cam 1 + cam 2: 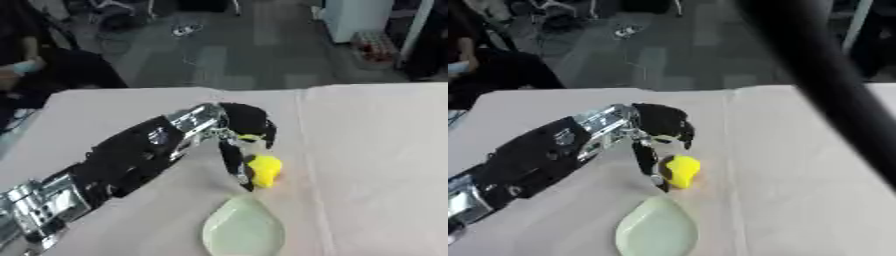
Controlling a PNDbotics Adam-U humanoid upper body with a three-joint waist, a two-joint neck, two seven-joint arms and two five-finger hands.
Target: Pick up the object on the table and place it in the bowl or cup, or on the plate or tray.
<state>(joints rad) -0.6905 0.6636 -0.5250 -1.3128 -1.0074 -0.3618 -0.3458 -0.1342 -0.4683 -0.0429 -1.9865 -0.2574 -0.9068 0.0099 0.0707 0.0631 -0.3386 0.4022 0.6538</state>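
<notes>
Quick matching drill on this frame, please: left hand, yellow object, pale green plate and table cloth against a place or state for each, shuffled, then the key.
1. left hand
2. yellow object
3. pale green plate
4. table cloth

A. nearest the camera, nothing on it
B. beige, covering the table
C. on the table, just beyond the thumb
D. reaching down from the left, fingers open, holding nothing

Pairs: 1-D, 2-C, 3-A, 4-B

The left hand and its arm cross the table's left half; the right half lies bare beside the pale green plate.
</notes>
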